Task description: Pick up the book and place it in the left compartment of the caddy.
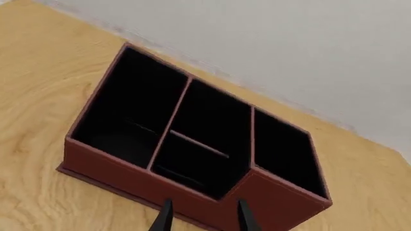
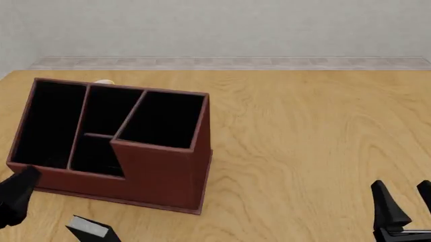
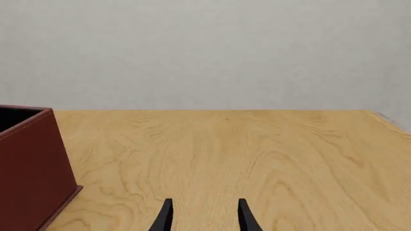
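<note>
The reddish-brown caddy (image 2: 161,171) stands on the left of the table, its stepped front facing me. Its left compartment (image 2: 48,123) is a long black-lined slot with nothing showing inside. The book (image 2: 89,228), thin and black with a pale page edge, lies on the table just in front of the caddy at the picture's lower edge. In the left wrist view my left gripper (image 1: 205,206) is open above the caddy (image 1: 96,161) front, looking down over the whole caddy, and holds nothing. My right gripper (image 2: 404,195) is open over bare table at the lower right.
A black part of the left arm (image 2: 15,199) shows at the left edge beside the caddy's front corner. A small pale object (image 2: 103,81) peeks out behind the caddy. The wooden table (image 2: 310,131) extends right of the caddy to a grey wall. The right wrist view shows the caddy's side (image 3: 29,168).
</note>
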